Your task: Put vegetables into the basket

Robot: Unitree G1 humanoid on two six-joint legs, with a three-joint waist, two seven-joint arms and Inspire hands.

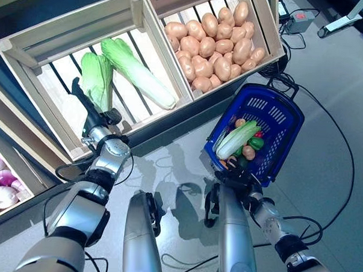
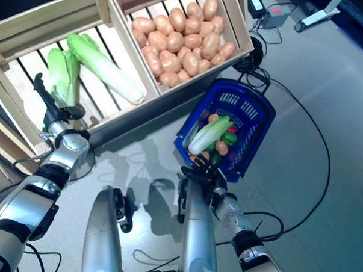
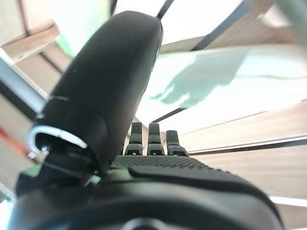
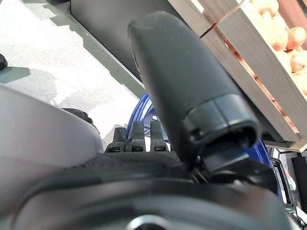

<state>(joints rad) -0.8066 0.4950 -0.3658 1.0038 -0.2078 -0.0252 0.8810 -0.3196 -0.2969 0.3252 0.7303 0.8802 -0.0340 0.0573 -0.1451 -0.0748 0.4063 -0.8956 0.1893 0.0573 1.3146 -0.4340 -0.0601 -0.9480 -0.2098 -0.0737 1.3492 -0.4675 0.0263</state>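
Nearest the robot, the right hand (image 1: 239, 177) sits at the near rim of the blue basket (image 1: 287, 125), which stands on the grey floor (image 1: 346, 89); its fingers reach over the rim, spread open and not clasping it. The basket is already partly filled: a Chinese cabbage (image 1: 237, 139) lies across the top of the load, with a potato (image 1: 248, 152), a green pepper (image 1: 256, 143) and other small produce beneath and beside it. Further out, the left hand (image 1: 89, 114) reaches into the left wooden crate (image 1: 65, 31), its fingers straight and empty, just beside the near end of the shorter of two Chinese cabbages (image 1: 96, 79); the longer one (image 1: 139, 74) lies close alongside toward the crate's right wall. Beyond that, the neighbouring crate (image 1: 262, 22) holds a heap of potatoes (image 1: 212, 44). At the floor's left edge, red onions (image 1: 1, 188) show in another bin. Judged from this, the task is under way, not finished: some vegetables are in, the two cabbages in the crate remain, and the shorter looks to be next.
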